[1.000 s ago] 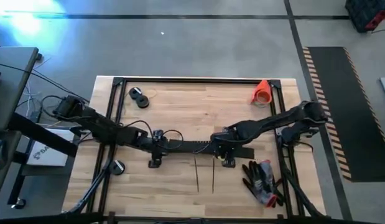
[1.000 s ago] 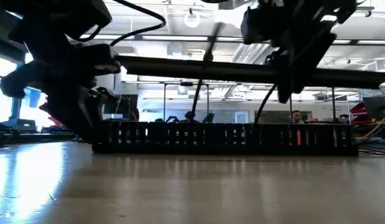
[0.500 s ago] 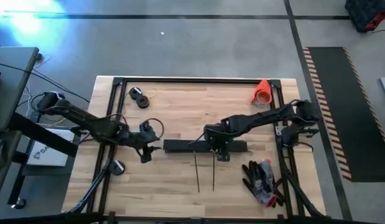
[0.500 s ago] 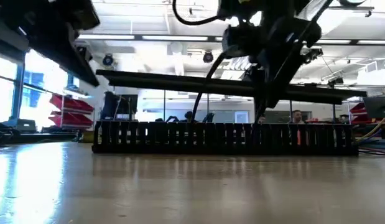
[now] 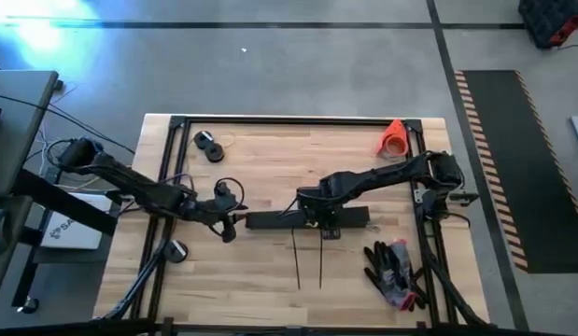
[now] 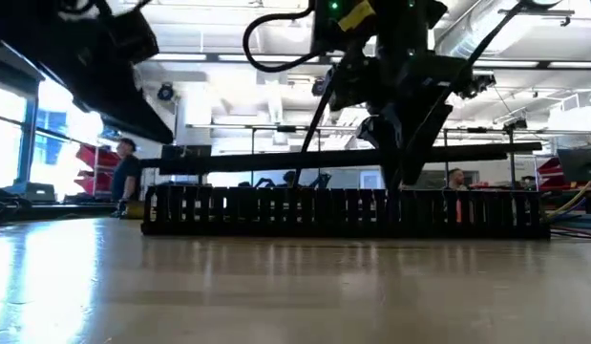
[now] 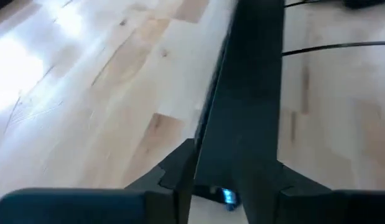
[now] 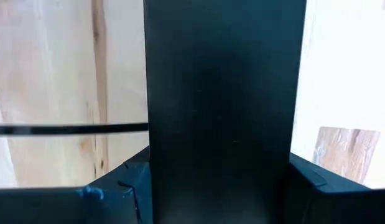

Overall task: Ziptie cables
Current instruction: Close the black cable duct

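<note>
A long flat black bar (image 6: 276,158) hangs level just above a black slotted duct (image 6: 343,215) that lies on the wooden table (image 5: 270,168). My right gripper (image 5: 317,219) is shut on the bar near its middle. My left gripper (image 5: 232,225) is at the bar's left end, with a finger on either side of the bar (image 7: 242,93) in the left wrist view. In the high view the bar (image 5: 349,219) covers the duct. Black cables are in view along my arms. My right gripper pinches the bar's two long edges (image 8: 158,149) between its two fingers, near the bar's middle. The fingers (image 6: 400,177) point down from above and lie across the bar. The bar hangs level over the duct; I cannot tell whether they touch. My left gripper's fingers (image 7: 176,177) flank the bar's left end; whether they touch it I cannot tell.
Two thin dark sticks (image 5: 309,259) lie on the near side of the bar. A black and red glove (image 5: 393,269) lies at the near right. An orange cone (image 5: 393,138) and a black roll (image 5: 209,147) stand at the back. Another roll (image 5: 176,250) sits by the frame's left rail.
My left gripper has come off the bar's left end, drawn back toward the table's left edge, then returned to that end. My right gripper has moved toward the left edge and down with the bar. The bar has sunk from well above the duct to just over it.
</note>
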{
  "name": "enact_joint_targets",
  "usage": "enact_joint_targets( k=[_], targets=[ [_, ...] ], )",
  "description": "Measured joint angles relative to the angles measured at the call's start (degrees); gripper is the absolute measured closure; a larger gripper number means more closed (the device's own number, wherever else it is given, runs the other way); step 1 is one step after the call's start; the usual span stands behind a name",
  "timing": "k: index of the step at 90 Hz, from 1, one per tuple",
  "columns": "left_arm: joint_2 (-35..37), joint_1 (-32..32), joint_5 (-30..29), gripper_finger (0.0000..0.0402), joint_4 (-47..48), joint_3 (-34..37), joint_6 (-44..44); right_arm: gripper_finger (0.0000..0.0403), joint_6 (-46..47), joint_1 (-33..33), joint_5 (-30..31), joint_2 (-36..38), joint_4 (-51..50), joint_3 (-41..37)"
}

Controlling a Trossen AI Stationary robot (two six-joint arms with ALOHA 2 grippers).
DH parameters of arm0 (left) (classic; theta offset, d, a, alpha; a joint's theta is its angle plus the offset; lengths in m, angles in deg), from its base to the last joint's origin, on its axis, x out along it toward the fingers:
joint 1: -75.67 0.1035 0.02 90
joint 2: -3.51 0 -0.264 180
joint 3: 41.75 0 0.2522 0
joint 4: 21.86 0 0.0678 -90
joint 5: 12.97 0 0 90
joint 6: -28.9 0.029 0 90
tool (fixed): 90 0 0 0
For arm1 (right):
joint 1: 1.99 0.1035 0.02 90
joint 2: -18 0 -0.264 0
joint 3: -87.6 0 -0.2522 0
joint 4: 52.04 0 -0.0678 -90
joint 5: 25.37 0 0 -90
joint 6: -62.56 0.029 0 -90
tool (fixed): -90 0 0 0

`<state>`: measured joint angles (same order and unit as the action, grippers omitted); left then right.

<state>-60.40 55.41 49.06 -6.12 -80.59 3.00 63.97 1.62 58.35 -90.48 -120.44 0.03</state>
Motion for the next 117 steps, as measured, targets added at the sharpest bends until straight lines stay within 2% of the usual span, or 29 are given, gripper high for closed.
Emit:
enact_joint_targets(
  k=[22, 61, 69, 94, 107, 117],
  targets=[
    [-3.0, 1.5, 1.1, 0.0334, -1.8, 0.1, 0.5, 0.0204, 0.1, -0.5, -0.8, -1.0, 1.5, 0.0],
    [-14.3, 1.5, 1.0, 0.0335, -6.5, -0.2, -0.5, 0.0204, 0.2, -0.6, -0.9, -2.2, 0.1, -0.1],
    [-14.1, 1.5, 1.1, 0.0335, -6.6, -0.2, -0.5, 0.0204, 0.2, -0.6, -0.9, -2.2, -0.1, -0.1],
    [-7.4, 1.4, 4.6, 0.0336, -7.0, -1.8, 1.4, 0.0204, 0.3, -0.6, -0.8, -2.2, 1.0, -0.1],
    [-9.5, 1.5, 6.1, 0.0346, -9.9, -1.8, 2.6, 0.0204, 0.3, -0.6, -0.8, -2.2, 0.9, -0.1],
    [-14.2, 1.5, 6.2, 0.0356, -10.1, -1.7, 2.3, 0.0204, 0.3, -0.6, -0.8, -2.2, 0.9, -0.1]
  ],
)
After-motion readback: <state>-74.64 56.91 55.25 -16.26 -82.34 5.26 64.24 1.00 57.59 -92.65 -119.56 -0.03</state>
